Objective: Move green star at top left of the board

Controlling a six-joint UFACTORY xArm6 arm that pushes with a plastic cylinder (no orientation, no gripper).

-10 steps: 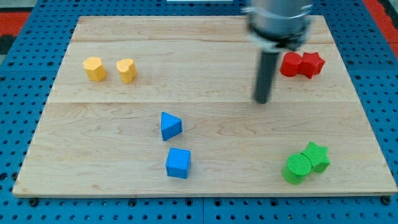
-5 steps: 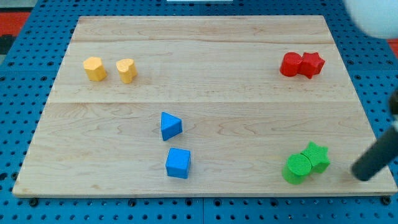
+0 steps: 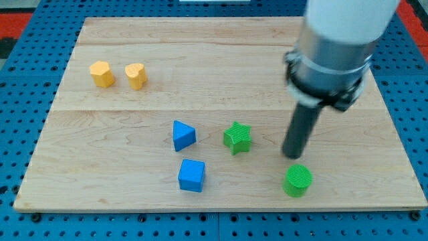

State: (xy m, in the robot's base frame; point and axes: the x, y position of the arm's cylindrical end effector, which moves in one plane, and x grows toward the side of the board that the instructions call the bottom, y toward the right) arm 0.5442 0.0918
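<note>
The green star (image 3: 237, 138) lies on the wooden board (image 3: 214, 73) a little right of centre, in the lower half. My tip (image 3: 292, 154) stands to the star's right, a clear gap away, and just above the green cylinder (image 3: 297, 181). The arm's wide body hides the board's upper right, where the red blocks stood earlier.
A blue triangular block (image 3: 183, 135) lies left of the star, with a blue cube (image 3: 192, 175) below it. Two yellow blocks (image 3: 102, 73) (image 3: 136, 75) sit side by side at the upper left.
The green star has slid left from the lower right to near the centre. The green cylinder shifted a little left. My tip moved from the lower right edge to between them.
</note>
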